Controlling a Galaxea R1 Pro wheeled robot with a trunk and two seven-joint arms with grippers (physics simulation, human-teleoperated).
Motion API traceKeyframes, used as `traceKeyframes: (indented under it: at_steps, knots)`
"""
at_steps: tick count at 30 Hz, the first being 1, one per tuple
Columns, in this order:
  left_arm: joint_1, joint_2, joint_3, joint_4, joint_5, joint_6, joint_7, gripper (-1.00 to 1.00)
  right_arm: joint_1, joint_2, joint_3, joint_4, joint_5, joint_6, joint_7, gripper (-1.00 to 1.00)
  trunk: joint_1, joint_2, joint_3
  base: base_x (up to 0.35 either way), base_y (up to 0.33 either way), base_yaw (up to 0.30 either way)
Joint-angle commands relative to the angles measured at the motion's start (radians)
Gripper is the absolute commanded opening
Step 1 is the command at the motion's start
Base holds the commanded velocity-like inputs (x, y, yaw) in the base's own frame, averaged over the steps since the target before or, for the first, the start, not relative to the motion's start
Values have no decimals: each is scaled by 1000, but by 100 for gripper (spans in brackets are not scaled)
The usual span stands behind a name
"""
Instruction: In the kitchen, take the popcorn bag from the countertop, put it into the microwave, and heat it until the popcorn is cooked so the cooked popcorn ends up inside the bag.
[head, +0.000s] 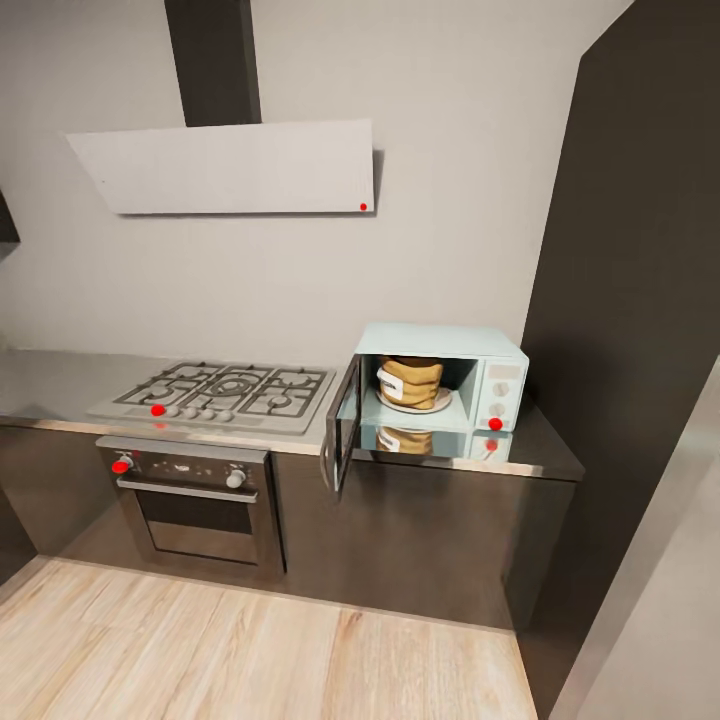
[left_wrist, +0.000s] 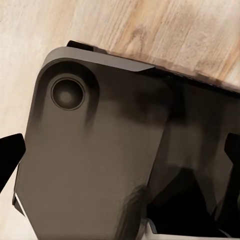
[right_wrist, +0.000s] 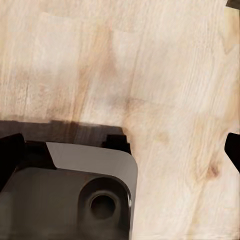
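Left gripper (left_wrist: 120, 150) and right gripper (right_wrist: 120, 150) hang spread over the plank floor (right_wrist: 165, 75), nothing between the fingers, each just above the robot's base (left_wrist: 90, 165). Well ahead of both, the popcorn bag (head: 409, 380) sits on a plate inside the microwave (head: 440, 378), door (head: 341, 430) ajar over the countertop (head: 60, 385). Recommended: swing the door fully shut before starting heat.

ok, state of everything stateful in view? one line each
microwave: door swung open, cavity exposed
popcorn bag: upright on the plate inside the microwave
oven: door closed
left gripper: open, holding nothing
right gripper: open, holding nothing
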Motion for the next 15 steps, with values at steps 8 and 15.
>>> traceKeyframes:
  at_steps: [8,15]
  knots:
    - [0,-1,1,0,3,-3,-2,100,57,6,-22,3,-47,-6,3,100,0,-1,0,0,0,-209]
    - [0,0,1,0,3,-1,-2,100,58,7,-23,3,-49,-3,3,100,0,-1,0,0,0,-273]
